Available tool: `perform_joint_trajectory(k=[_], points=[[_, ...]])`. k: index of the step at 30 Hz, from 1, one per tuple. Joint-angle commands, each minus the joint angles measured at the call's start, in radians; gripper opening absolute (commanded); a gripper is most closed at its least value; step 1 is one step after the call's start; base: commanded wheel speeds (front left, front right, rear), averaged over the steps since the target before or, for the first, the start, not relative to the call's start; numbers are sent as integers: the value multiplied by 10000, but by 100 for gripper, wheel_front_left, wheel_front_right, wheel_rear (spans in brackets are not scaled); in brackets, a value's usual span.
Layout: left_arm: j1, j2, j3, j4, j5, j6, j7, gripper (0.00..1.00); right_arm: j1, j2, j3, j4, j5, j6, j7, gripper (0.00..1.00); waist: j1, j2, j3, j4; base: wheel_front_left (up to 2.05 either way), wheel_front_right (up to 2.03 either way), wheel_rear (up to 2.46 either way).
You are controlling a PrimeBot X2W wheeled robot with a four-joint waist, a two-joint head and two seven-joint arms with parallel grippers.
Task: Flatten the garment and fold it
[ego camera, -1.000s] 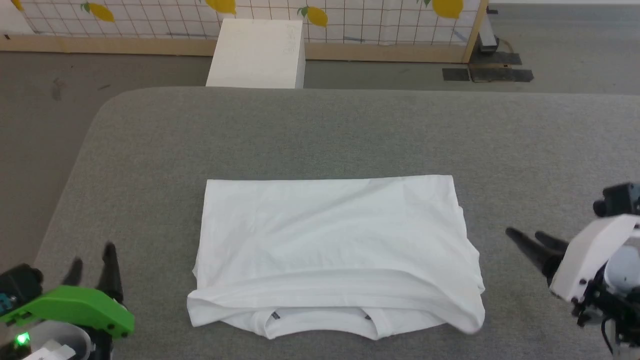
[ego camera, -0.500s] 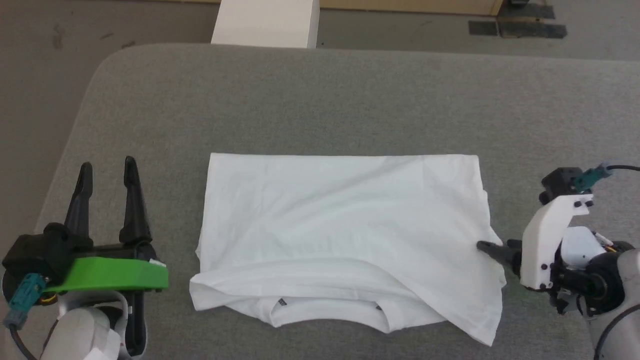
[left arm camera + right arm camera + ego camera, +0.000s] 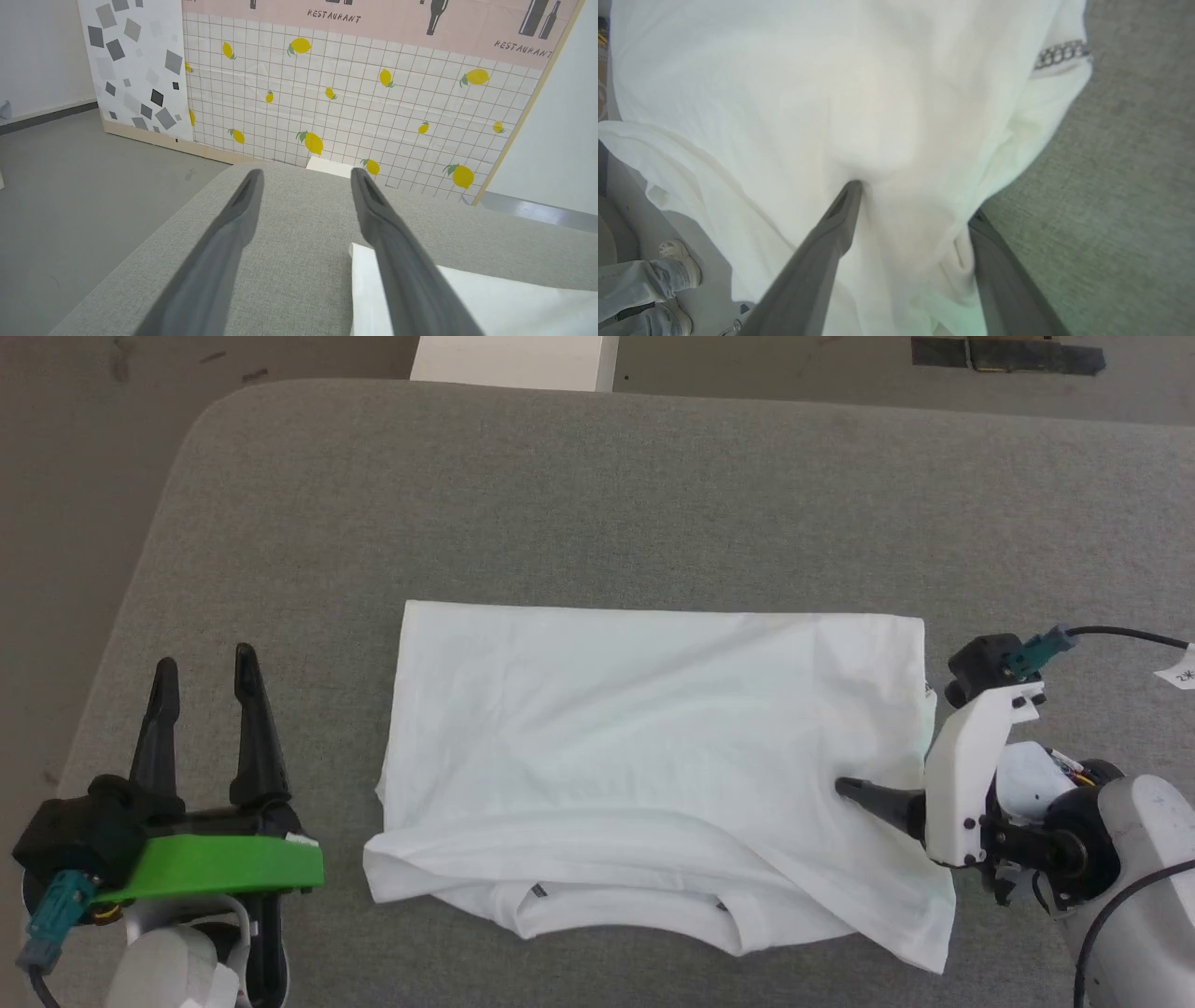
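- Garment [image 3: 644,747] lay flat on the grey padded table [image 3: 597,504], near the table's near edge and between the two grippers; it was already doubled over, with the collar at the near side
- Its long axis ran left to right across the head view, from one gripper toward the other
- Right gripper [image 3: 845,790] was the nearer one: it pointed leftward, jaws spread wide, one finger on top of the cloth and the other slipped beneath the right-hand edge, so fabric sat between them unpinched
- Left gripper [image 3: 205,658] stood apart from the garment's left edge, jaws spread wide and empty, fingers pointing away from the robot, the cloth lying to its right
- Likely the coming move turned on the right jaws closing on that edge, to carry it leftward along the long axis
- Count: one garment, two grippers, one white box [image 3: 513,359] beyond the table, one person's two shoes on the floor
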Motion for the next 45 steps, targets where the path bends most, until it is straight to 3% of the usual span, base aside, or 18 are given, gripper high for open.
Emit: perform_joint_trajectory(k=[1, 2, 3, 4, 15, 22, 27, 32, 39, 42, 45], points=[[85, -98, 95, 45, 189, -113, -75, 100, 170, 128, 314, 366, 93, -13, 73, 100, 0, 0, -26, 3, 0, 0, 0], [85, -172, 152, 76, 244, -192, -75, 100, 149, 41, 370, 443, 115, -13, 109, 44, 0, 0, -42, 3, 0, 0, 0], [87, -222, 197, 100, 293, -252, -75, 100, 129, -9, 386, 471, 154, -13, 83, 18, 0, 0, -63, -5, 0, 0, 0], [92, -284, 260, 123, 350, -323, -75, 100, 108, -54, 327, 518, 195, -13, -1, 0, 0, 0, -88, -22, 0, 0, 0], [333, -760, 762, 326, 697, -815, -75, 100, 304, -852, -902, 1035, 49, -13, -359, 0, 0, 0, -576, -290, 0, 0, 0], [427, -931, 932, 363, 838, -1009, -76, 100, 585, -1371, -2872, 1834, -1462, -13, -350, 0, 0, 0, -771, -364, 0, 0, 0], [527, -1014, 1027, 373, 906, -1095, -76, 100, 436, -1193, -3759, 1829, -2776, -13, -393, 0, 0, 0, -908, -461, 0, 0, 0], [697, -1090, 1094, 383, 944, -1155, -76, 100, 421, -1219, -3245, 508, -3301, -13, 145, 0, 0, 0, -1129, -591, 0, 0, 0], [822, -1166, 1066, 406, 963, -1226, -76, 100, 701, -1528, -2088, -2163, -2756, -13, 1408, 0, 0, 0, -1427, -659, 0, 0, 0], [826, -1203, 1001, 430, 965, -1260, -76, 100, 828, -1345, -1553, -3201, -2328, -13, 1959, 0, 0, 0, -1499, -607, 0, 0, 0], [844, -1226, 929, 449, 953, -1286, -76, 100, 794, -1011, -1097, -3465, -2117, -13, 2075, 0, 0, 0, -1504, -520, 0, 0, 0]])
